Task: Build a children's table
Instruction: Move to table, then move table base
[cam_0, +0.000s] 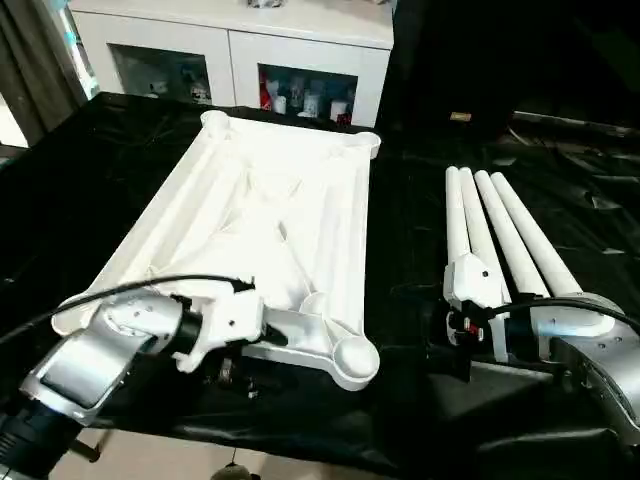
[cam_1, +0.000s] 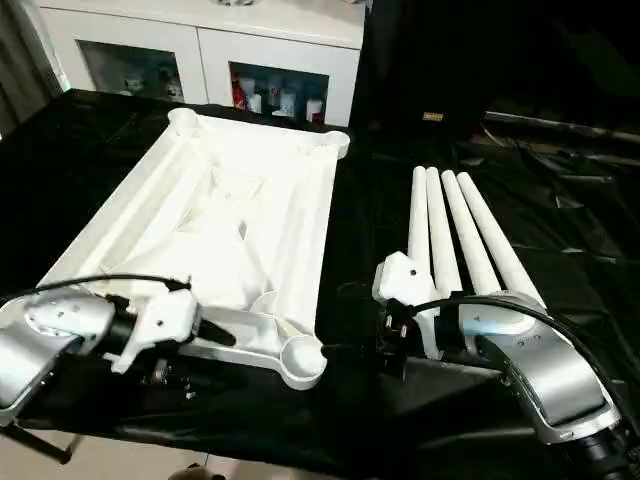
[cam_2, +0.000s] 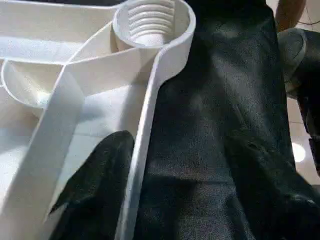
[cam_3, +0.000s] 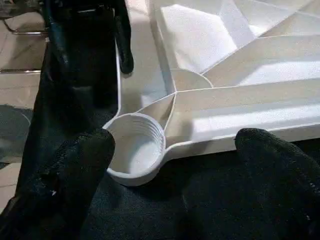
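The white plastic tabletop lies upside down on the black cloth, showing smooth X-shaped ribs and round threaded sockets. Four tapered white legs lie side by side to its right. The left gripper straddles the near rim, not clamped. The right gripper is wide open, holding nothing

A black-draped tabletop spans the frame; the white ribbed table panel lies underside-up left of centre, reaching the upper middle; four white legs lie side by side at right, with narrow gaps between them.
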